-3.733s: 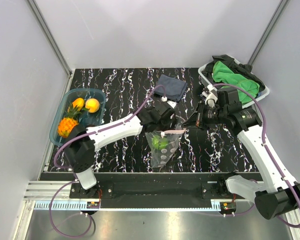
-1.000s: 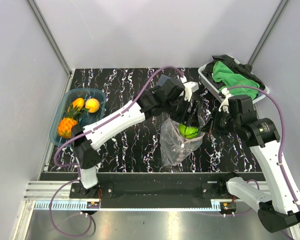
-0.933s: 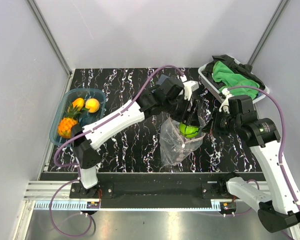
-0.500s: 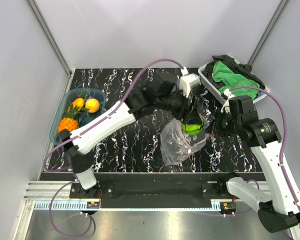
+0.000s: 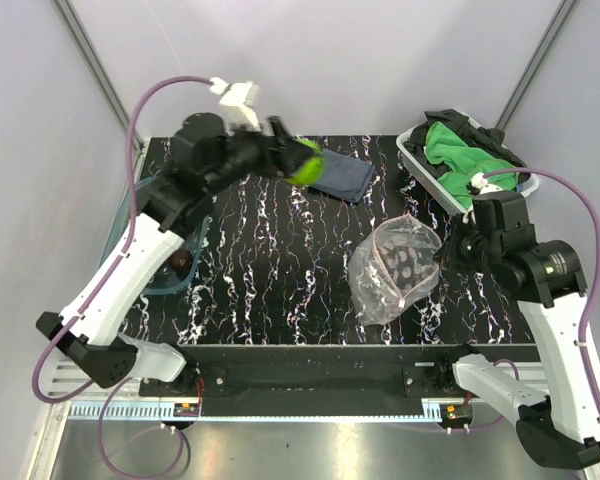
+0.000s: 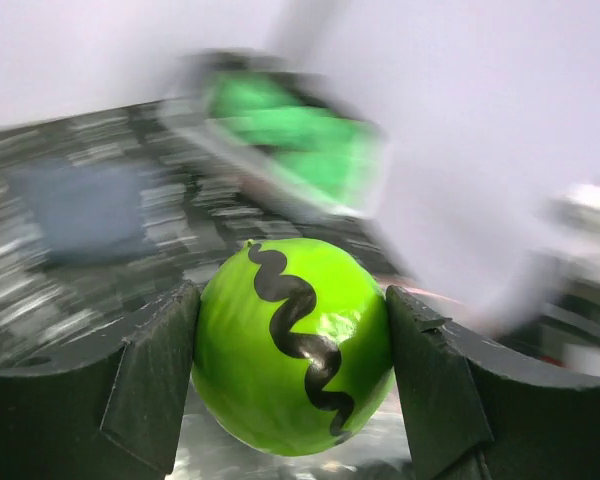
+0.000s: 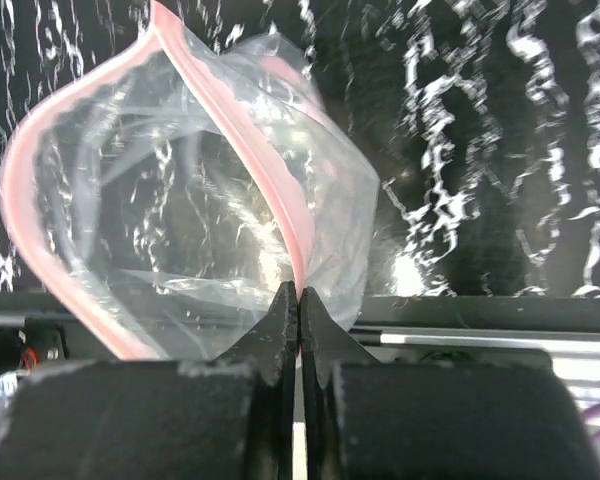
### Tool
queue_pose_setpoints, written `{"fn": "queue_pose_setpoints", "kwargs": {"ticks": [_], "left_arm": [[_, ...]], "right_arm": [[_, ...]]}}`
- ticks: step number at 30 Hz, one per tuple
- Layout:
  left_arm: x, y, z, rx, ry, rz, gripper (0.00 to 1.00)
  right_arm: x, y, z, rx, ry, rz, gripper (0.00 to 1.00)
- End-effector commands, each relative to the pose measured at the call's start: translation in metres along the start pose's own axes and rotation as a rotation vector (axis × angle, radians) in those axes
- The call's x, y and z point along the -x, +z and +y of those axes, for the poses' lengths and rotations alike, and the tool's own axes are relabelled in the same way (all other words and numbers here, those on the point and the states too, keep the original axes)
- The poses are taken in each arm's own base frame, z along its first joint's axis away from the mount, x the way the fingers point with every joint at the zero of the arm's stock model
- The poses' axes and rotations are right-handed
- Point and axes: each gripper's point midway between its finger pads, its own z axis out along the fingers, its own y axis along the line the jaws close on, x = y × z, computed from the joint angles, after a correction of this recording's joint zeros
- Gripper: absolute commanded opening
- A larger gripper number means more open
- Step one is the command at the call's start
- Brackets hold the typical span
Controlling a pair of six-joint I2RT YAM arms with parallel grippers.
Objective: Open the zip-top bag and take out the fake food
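My left gripper [image 5: 302, 162] is shut on a green ball [image 5: 305, 160] with a black wavy line and holds it high over the back middle of the table. In the left wrist view the ball [image 6: 292, 345] sits between both fingers. My right gripper [image 5: 444, 248] is shut on the pink zip strip [image 7: 280, 190] of the clear zip-top bag [image 5: 392, 268], which hangs open-mouthed and looks empty in the right wrist view [image 7: 170, 220]. Most of the other fake food is hidden behind my left arm.
A blue tub [image 5: 170, 288] at the left is mostly covered by my left arm. A grey-blue cloth [image 5: 342, 176] lies at the back middle. A white basket [image 5: 412, 148] of green cloths [image 5: 468, 150] stands at the back right.
My left gripper has lifted the green ball out of the bag and swung it up and left toward the back. The bag has shifted right with my right gripper.
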Motion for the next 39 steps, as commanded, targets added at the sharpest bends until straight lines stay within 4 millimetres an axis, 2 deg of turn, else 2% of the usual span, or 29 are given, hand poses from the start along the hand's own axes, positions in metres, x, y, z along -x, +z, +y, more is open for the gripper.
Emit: {"fn": "queue_pose_setpoints", "kwargs": {"ticks": [1, 2, 4, 5, 7, 8, 11, 13, 14, 16, 19, 20, 25, 27, 28, 29, 30, 32, 34, 35, 36, 39], "left_arm": [[-0.008, -0.032, 0.123, 0.405, -0.058, -0.047, 0.00], [-0.003, -0.045, 0.152, 0.480, -0.068, -0.067, 0.00], [-0.009, -0.066, 0.190, 0.597, -0.069, -0.068, 0.00], [-0.020, -0.082, 0.225, 0.700, -0.097, -0.053, 0.00], [-0.035, -0.102, 0.258, 0.812, -0.108, -0.019, 0.00], [-0.046, -0.117, 0.282, 0.887, -0.128, -0.001, 0.00], [-0.065, -0.142, 0.323, 1.020, -0.152, 0.043, 0.00], [-0.081, -0.148, 0.340, 1.071, -0.133, 0.097, 0.00], [-0.088, -0.157, 0.355, 1.112, -0.155, 0.124, 0.00], [-0.097, -0.161, 0.367, 1.139, -0.154, 0.161, 0.00], [-0.118, -0.168, 0.390, 1.211, -0.145, 0.234, 0.00], [-0.130, -0.166, 0.401, 1.226, -0.155, 0.272, 0.00], [-0.139, -0.162, 0.424, 1.260, -0.162, 0.311, 0.00], [-0.145, -0.159, 0.434, 1.271, -0.158, 0.336, 0.05], [-0.147, -0.160, 0.437, 1.281, -0.158, 0.351, 0.11], [-0.155, -0.161, 0.441, 1.292, -0.165, 0.379, 0.31], [-0.157, -0.164, 0.442, 1.310, -0.162, 0.383, 0.41], [-0.166, -0.169, 0.443, 1.333, -0.178, 0.393, 0.67], [-0.166, -0.172, 0.439, 1.341, -0.189, 0.381, 0.80], [-0.159, -0.174, 0.433, 1.336, -0.186, 0.359, 0.85], [-0.158, -0.174, 0.430, 1.332, -0.184, 0.351, 0.99], [-0.137, -0.177, 0.411, 1.329, -0.160, 0.296, 0.99]], "right_arm": [[0.011, -0.028, -0.024, -0.124, -0.010, -0.067, 0.00], [0.009, -0.032, -0.032, -0.165, -0.013, -0.063, 0.00], [0.016, -0.041, -0.036, -0.195, -0.023, -0.080, 0.00], [0.017, -0.044, -0.039, -0.213, -0.030, -0.081, 0.00], [0.025, -0.053, -0.047, -0.263, -0.042, -0.103, 0.00], [0.028, -0.055, -0.049, -0.275, -0.048, -0.115, 0.00], [0.038, -0.057, -0.049, -0.291, -0.070, -0.130, 0.00], [0.039, -0.052, -0.048, -0.293, -0.094, -0.120, 0.00], [0.041, -0.047, -0.045, -0.281, -0.097, -0.121, 0.00], [0.034, -0.033, -0.045, -0.276, -0.115, -0.086, 0.00], [0.025, -0.012, -0.043, -0.257, -0.119, -0.059, 0.00], [0.026, -0.005, -0.037, -0.223, -0.118, -0.069, 0.00], [0.009, 0.016, -0.032, -0.195, -0.103, 0.016, 0.00], [0.003, 0.022, -0.028, -0.169, -0.101, 0.042, 0.00], [0.002, 0.024, -0.027, -0.160, -0.100, 0.045, 0.00], [0.001, 0.027, -0.025, -0.151, -0.092, 0.047, 0.00], [-0.001, 0.029, -0.023, -0.145, -0.086, 0.054, 0.00], [-0.002, 0.033, -0.018, -0.118, -0.080, 0.068, 0.00], [-0.003, 0.038, -0.013, -0.108, -0.067, 0.099, 0.00], [-0.003, 0.040, -0.009, -0.090, -0.062, 0.107, 0.00], [-0.003, 0.043, -0.007, -0.086, -0.053, 0.114, 0.00], [0.000, 0.053, 0.002, -0.052, -0.046, 0.118, 0.01]]}}
